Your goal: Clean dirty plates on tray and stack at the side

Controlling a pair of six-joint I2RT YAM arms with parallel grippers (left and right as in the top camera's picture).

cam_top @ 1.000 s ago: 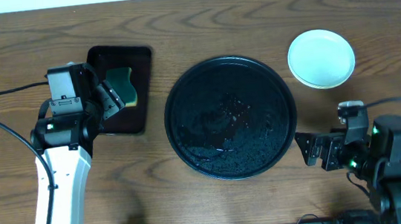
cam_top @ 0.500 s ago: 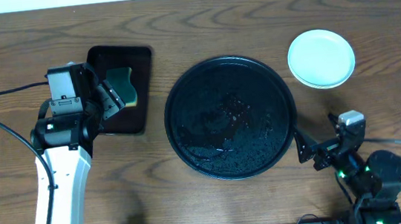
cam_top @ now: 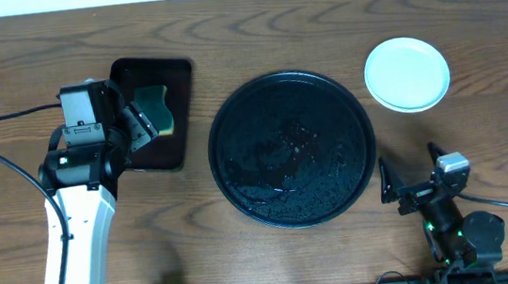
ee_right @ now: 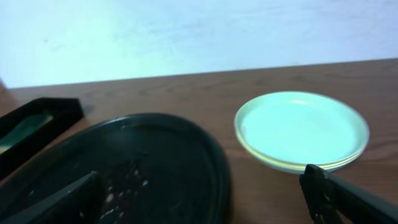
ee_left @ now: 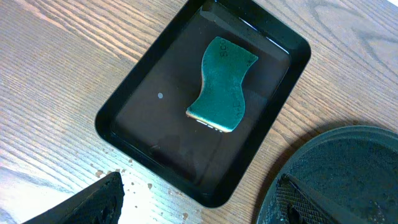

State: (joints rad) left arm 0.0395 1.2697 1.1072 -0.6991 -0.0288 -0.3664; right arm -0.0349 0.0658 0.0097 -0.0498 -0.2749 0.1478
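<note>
1. Beside the tray [cam_top: 292, 147], off its far-right edge, the plates [cam_top: 407, 73] sit on the table [cam_top: 467, 6] as one stack, clear of the rim. That placement suggests the stacking is done or nearly so.
2. Lying flat, the stack faces hollow side up. A mint plate is on top, and the right wrist view shows a pale yellow rim under it. How many plates lie beneath I cannot tell. Being round, the stack has no long axis and points no way but up.
3. Mid-table, the tray carries no plate. Its floor shows a wet sheen and specks, probably left by wiping.
4. Near the tray's near-right edge, the right gripper [cam_top: 390, 189] hangs well apart from the stack, its fingers [ee_right: 62, 205] spread wide and holding nothing.
5. Over the rectangular tray [ee_left: 161, 124], the left gripper [cam_top: 142, 127] hovers with its fingers parted and empty. The sponge [ee_left: 222, 85] lies inside, its long side along that tray's length, likely so drips stay contained.
</note>
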